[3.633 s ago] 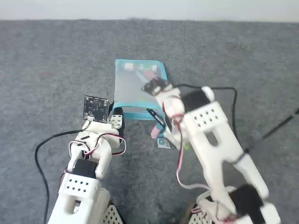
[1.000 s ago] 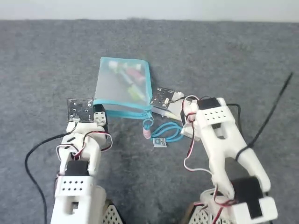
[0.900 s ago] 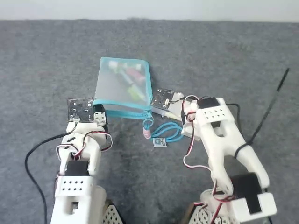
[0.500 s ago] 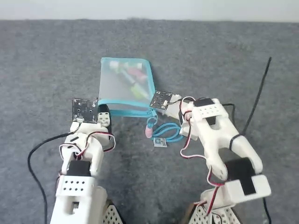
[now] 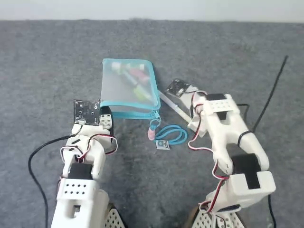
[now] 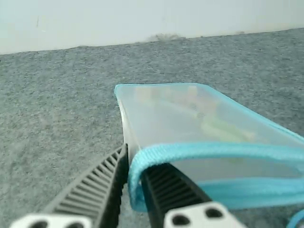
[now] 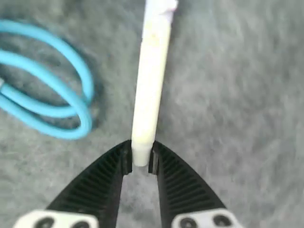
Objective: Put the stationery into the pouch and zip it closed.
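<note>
Left arm sits at the lower left of the high view, pointing up-frame; the left gripper (image 6: 133, 164) is clenched on the pouch's (image 5: 127, 90) lower left corner, and the wrist view shows the blue trim pinched between both fingers. Right arm comes up the right side and bends in toward centre; the right gripper (image 7: 141, 159) is clamped on one end of the pen (image 5: 174, 106), with the white barrel sticking straight out from the fingertips. In the high view the pen's long axis runs diagonally; free end at upper left just beside the pouch's right edge, held end at lower right by the arm. Pouch sits on the grey carpet (image 5: 47, 61) around upper centre, zip edge along its bottom side running left to right; some stationery (image 5: 133, 78) shows through the clear wall. A blue cord (image 5: 172, 134) loops just below the pouch's lower right corner, near the pen.
</note>
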Robot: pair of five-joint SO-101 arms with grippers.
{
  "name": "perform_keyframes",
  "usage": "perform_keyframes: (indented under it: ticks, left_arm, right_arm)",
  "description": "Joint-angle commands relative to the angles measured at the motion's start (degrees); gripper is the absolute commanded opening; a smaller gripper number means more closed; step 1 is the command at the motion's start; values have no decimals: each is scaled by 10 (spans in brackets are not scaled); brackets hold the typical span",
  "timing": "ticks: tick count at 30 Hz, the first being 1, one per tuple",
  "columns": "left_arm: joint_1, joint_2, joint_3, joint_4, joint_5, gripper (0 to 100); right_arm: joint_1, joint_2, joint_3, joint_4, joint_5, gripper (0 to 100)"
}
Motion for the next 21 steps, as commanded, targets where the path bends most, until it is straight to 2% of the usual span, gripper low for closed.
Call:
perform_keyframes:
  ticks: [1, 10, 16, 21]
  left_arm:
    - [5, 3, -15, -25, 9, 12]
    - [5, 2, -9, -24, 9, 12]
    - [6, 3, -3, -23, 9, 12]
    - [6, 3, -3, -23, 9, 12]
  right_arm:
    - [16, -28, -66, 101, -34, 6]
    - [62, -185, -127, 313, -157, 6]
    - [60, -380, -127, 391, -161, 6]
    - [13, -549, -115, 441, -164, 6]
